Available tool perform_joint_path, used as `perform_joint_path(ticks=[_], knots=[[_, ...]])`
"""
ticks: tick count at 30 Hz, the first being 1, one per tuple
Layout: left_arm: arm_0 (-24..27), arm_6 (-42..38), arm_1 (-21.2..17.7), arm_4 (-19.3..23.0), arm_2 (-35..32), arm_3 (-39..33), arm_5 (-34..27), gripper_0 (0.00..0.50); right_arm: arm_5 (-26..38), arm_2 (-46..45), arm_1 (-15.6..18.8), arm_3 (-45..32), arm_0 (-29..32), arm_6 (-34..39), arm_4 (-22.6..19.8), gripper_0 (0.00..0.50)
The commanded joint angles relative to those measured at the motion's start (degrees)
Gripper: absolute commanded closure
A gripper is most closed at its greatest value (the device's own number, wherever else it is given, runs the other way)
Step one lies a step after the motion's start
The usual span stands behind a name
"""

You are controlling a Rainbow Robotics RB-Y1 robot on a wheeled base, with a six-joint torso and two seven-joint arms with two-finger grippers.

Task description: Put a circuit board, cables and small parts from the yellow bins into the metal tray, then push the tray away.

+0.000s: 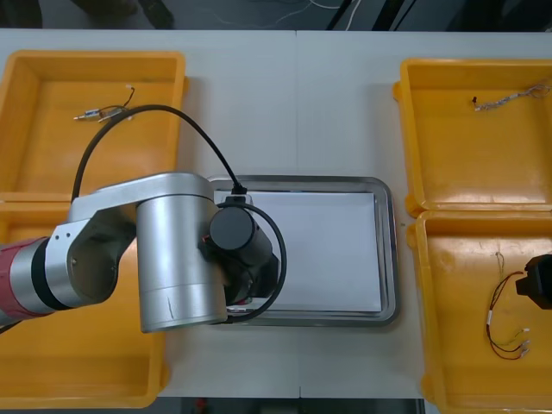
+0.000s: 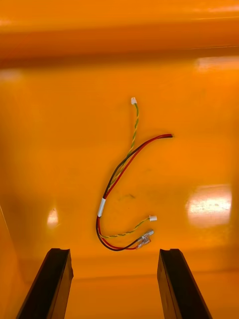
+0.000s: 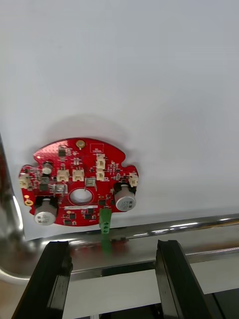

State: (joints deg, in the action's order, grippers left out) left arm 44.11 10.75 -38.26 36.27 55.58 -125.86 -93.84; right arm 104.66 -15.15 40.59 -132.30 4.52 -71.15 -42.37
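Right gripper (image 2: pixel 114 254) open over near-right bin (image 2: pixel 199 99); cable (image 2: pixel 122 174) just ahead, centred between the fingers, long axis running away from them. Left gripper (image 3: pixel 112 246) open (board (image 3: pixel 79 182) lies in tray (image 3: pixel 149 232), near-left corner).

Front view: left arm (image 1: pixel 172 250) hides left end of metal tray (image 1: pixel 388 259) and circuit board (image 3: pixel 79 184) there. At right edge, right gripper (image 2: pixel 114 254) cut off. In far left yellow bin (image 1: pixel 34 129), small item (image 1: pixel 102 110): kind too small to tell.

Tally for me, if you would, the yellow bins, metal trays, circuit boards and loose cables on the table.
Yellow bins: 4
Metal tray: 1
Circuit board: 1
Loose cables: 2
Total: 8
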Motion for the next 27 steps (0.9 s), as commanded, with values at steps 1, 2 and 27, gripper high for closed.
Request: perform_joint_path(ticks=[1,2,27], knots=[[-0.2,-0.8,-2.2,3.7,-7.3,-3.2,-3.9,0.0,-2.9,1.8,-0.8,0.5,1.3,0.2,0.9,0.0],[-0.2,-0.6,-2.3,4.2,-8.0,-3.3,-4.3,0.0,-3.3,1.8,-1.0,0.9,1.5,0.1,0.8,0.0],[-0.2,25.4,-10.7,19.9,-39.4,8.9,-15.3,0.0,-19.5,7.5,-7.1,7.1,9.7,0.1,11.3,0.0]])
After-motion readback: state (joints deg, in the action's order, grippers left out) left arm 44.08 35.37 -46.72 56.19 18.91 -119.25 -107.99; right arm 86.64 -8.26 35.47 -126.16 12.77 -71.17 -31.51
